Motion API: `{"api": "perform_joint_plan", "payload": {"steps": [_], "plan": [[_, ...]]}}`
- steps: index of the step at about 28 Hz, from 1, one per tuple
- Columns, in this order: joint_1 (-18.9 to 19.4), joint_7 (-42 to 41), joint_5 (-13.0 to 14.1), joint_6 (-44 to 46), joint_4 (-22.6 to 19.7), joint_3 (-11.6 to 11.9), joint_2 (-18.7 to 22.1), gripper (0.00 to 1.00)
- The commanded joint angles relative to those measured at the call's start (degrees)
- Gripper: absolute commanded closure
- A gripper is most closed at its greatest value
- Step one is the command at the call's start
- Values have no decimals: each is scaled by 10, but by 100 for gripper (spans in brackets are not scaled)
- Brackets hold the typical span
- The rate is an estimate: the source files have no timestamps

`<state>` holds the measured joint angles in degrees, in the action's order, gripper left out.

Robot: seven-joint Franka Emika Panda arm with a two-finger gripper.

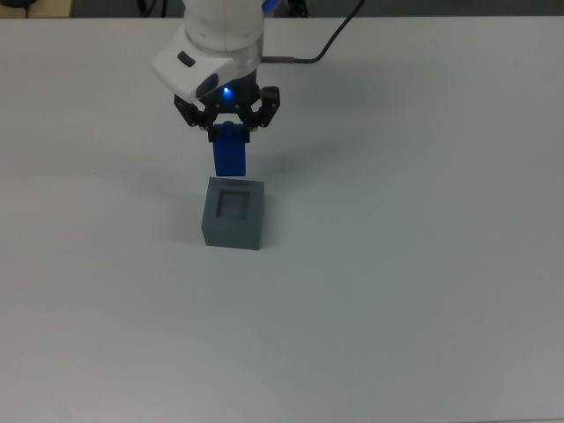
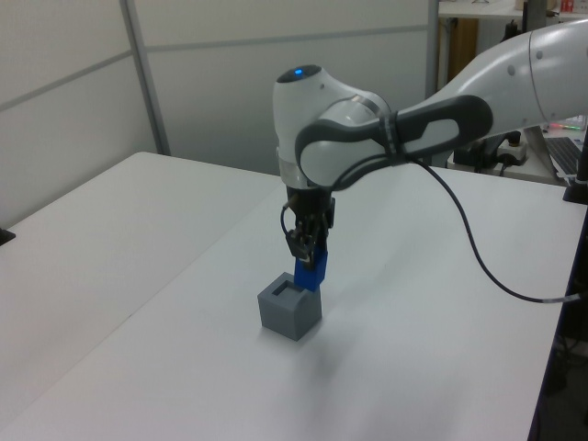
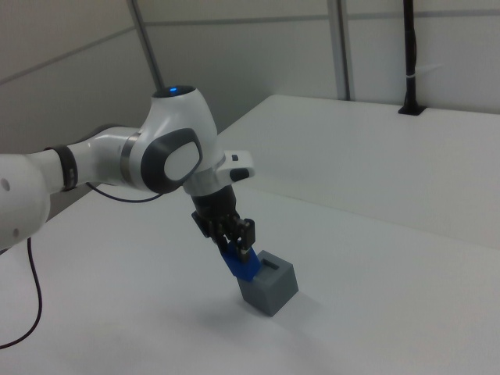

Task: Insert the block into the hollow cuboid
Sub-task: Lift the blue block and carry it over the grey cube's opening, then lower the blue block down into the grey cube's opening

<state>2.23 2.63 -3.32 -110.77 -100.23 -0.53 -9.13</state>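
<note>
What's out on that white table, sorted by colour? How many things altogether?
Blue: 1, the block, held up in the tool
Grey: 1, the hollow cuboid, resting on the table
Total: 2

**Three fixed cameras around one surface**

You get the top view from high up, looking steeply down on the white surface (image 1: pixel 423 308), with the arm (image 1: pixel 220 44) entering from 12 o'clock. Your left view stands lower and farther off, facing partition walls; there the arm (image 2: pixel 413 129) reaches in from 2 o'clock. Your right view sits at similar height on the opposite side, the arm (image 3: pixel 117 164) coming from 9 o'clock. All three share the hollow cuboid (image 1: pixel 233 214) (image 2: pixel 289 310) (image 3: pixel 269 287) near mid-frame.
</note>
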Motion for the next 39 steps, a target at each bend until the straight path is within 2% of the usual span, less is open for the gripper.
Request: {"api": "perform_joint_plan", "payload": {"steps": [1, 10, 26, 30, 39], "plan": [[1, -10, 3, 27, 72, 4, -62, 97], [1, 32, 1, 19, 108, 4, -105, 97], [1, 45, 5, -4, 107, 3, -111, 95], [1, 68, 16, -2, 108, 3, -110, 95], [1, 99, 17, 6, 104, 3, -106, 90]]}}
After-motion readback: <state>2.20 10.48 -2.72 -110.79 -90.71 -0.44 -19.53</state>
